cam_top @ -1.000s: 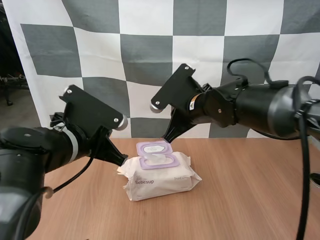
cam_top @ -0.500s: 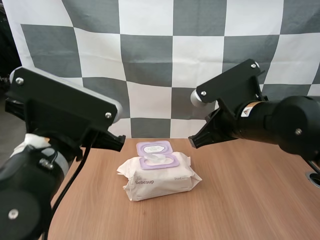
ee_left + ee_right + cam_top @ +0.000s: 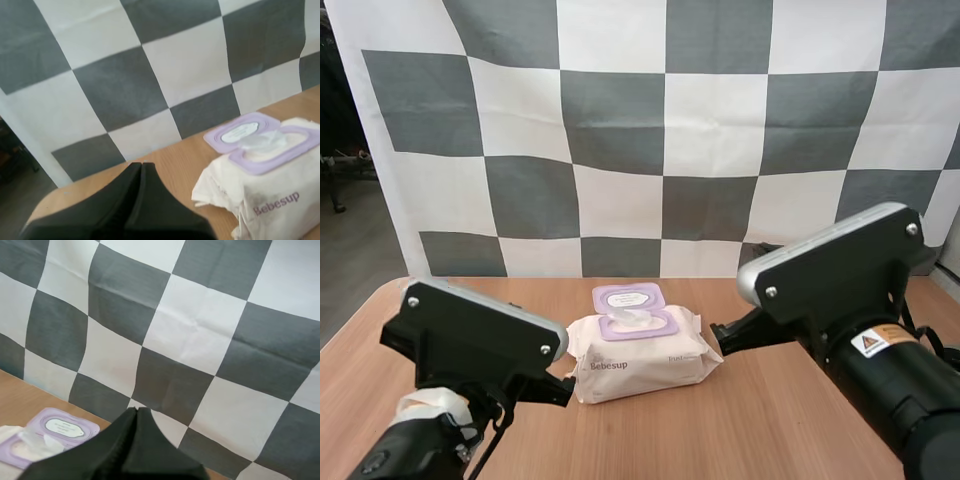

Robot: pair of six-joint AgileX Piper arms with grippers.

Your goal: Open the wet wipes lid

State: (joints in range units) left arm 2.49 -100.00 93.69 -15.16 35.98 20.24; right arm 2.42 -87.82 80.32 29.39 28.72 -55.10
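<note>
Wipes first: the Bebesup wet wipes pack (image 3: 645, 360) lies mid-bench, and its purple lid (image 3: 628, 296) is flipped back flat toward 12 o'clock. A white wipe (image 3: 625, 319) is puffed up in the opening. Pack and lid sit where they did a second ago, the lid already open then.

Both arms have changed. A second ago the right claw's tips were at the lid's far edge and the left claw was against the pack's 9 o'clock side. Half a second ago both had lifted off and swung wide. Now both arms have come nearer the camera.

In the high view the left claw (image 3: 558, 390) points at the pack from about 8 o'clock. It seems just clear of the near corner, though the angle leaves that unsure. The right claw (image 3: 722, 334) is just beside the pack at 3 o'clock, above the wooden bench (image 3: 790, 420).

Each wrist view shows its own fingers pressed together into one dark wedge, holding nothing.
</note>
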